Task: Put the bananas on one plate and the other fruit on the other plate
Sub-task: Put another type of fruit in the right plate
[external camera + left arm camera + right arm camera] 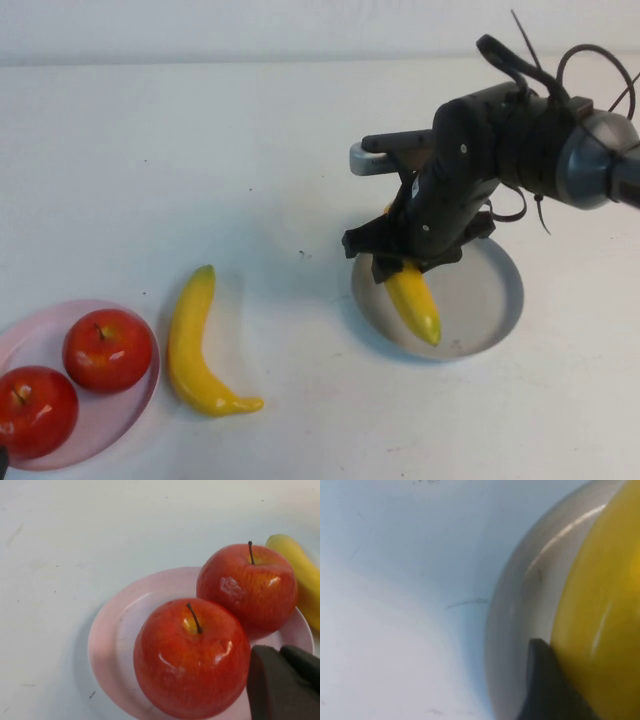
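One yellow banana [418, 300] lies slanted in the grey-blue plate [490, 300]. My right gripper [400, 265] is low over the plate's far-left rim, shut on that banana's middle. In the right wrist view a dark finger [540, 680] presses against the banana [605, 605] over the plate [530, 590]. The second banana [190, 350] lies on the table beside the pale pink plate [100, 425]. Two red apples [108, 348] [35, 410] sit on that plate. My left gripper [278, 651] hovers shut and empty beside the nearer apple [192, 657].
The white table [200, 150] stretches between the two plates. The pink plate sits at the table's front left corner. In the left wrist view, the loose banana [300, 570] lies just past the farther apple [247, 587] and the pink plate's rim [120, 630].
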Controlling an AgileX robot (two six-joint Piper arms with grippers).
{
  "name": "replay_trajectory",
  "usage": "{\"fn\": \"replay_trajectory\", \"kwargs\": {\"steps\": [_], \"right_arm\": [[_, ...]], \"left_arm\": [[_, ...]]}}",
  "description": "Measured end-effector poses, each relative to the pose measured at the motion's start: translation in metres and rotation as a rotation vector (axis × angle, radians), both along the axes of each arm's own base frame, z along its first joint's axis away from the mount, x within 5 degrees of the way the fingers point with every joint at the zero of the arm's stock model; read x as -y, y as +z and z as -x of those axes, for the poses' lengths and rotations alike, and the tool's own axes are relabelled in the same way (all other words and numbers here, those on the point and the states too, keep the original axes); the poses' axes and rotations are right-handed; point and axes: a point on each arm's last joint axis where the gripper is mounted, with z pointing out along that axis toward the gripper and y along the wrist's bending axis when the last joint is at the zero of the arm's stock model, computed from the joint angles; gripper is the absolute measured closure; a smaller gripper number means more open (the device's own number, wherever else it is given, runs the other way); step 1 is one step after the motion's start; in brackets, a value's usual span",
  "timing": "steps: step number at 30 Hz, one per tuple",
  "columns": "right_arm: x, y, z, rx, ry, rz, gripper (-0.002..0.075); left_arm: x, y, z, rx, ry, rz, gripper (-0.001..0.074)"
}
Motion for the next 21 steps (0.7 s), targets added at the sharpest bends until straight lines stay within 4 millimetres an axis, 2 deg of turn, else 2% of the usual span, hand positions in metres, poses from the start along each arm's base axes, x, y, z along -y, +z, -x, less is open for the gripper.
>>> {"fn": "replay_trajectory", "kwargs": {"steps": [7, 12, 17, 21], "right_arm": [[-0.005, -0.023, -0.006, -0.036, -0.017, -0.012, 0.0417], [-0.005, -0.024, -0.006, -0.045, -0.018, -0.008, 0.0310], [-0.010, -0.009, -0.006, -0.067, -0.002, 0.004, 0.0265], [-0.037, 0.016, 0.005, -0.034, 0.078, -0.013, 0.0260]], "left_arm": [[0.000, 0.000, 0.000, 0.000, 0.000, 0.000, 0.0731], [0.000, 0.000, 0.000, 0.000, 0.000, 0.000, 0.0731], [0.000, 0.000, 0.000, 0.000, 0.000, 0.000, 0.0731], [0.000, 0.000, 0.000, 0.000, 0.000, 0.000, 0.0731]]}}
